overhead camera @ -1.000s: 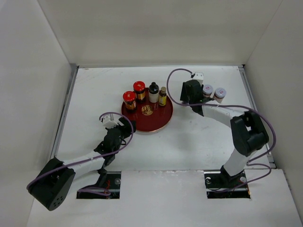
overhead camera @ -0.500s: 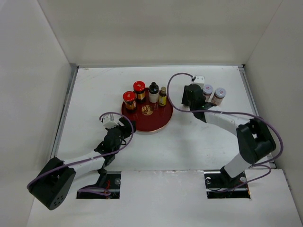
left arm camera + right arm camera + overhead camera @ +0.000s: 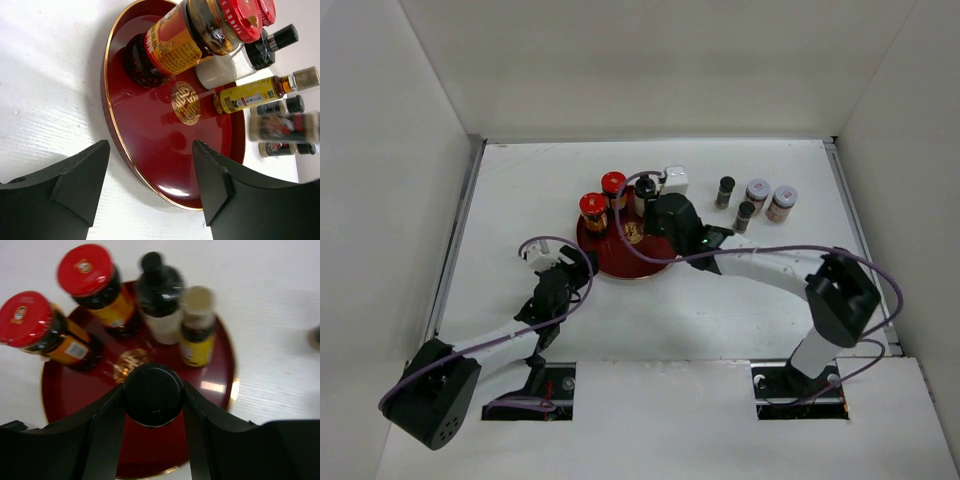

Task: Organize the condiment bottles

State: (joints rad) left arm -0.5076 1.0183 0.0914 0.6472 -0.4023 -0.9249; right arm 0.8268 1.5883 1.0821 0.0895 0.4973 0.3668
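Note:
A round red tray [image 3: 616, 264] holds two red-capped jars [image 3: 593, 207] [image 3: 613, 184], a white-bodied black-capped bottle [image 3: 644, 190] and a small yellow-labelled bottle [image 3: 197, 337]. My right gripper [image 3: 152, 401] is over the tray's middle, shut on a black-capped dark bottle [image 3: 152, 392]; from above the gripper [image 3: 656, 216] hides that bottle. My left gripper [image 3: 150, 195] stands open with nothing between its fingers, low at the tray's near-left rim [image 3: 117, 135]. On the table to the right stand two slim black-capped bottles [image 3: 725, 190] [image 3: 745, 214] and two light-lidded jars [image 3: 757, 192] [image 3: 782, 202].
White walls enclose the table on the left, back and right. The right arm's purple cable [image 3: 790, 250] loops over the tray. Bare white tabletop [image 3: 720, 310] lies in front of the tray.
My right gripper has closed on a black-capped bottle beside the jars at the back right and swung left over the tray with it. The left arm shifted slightly.

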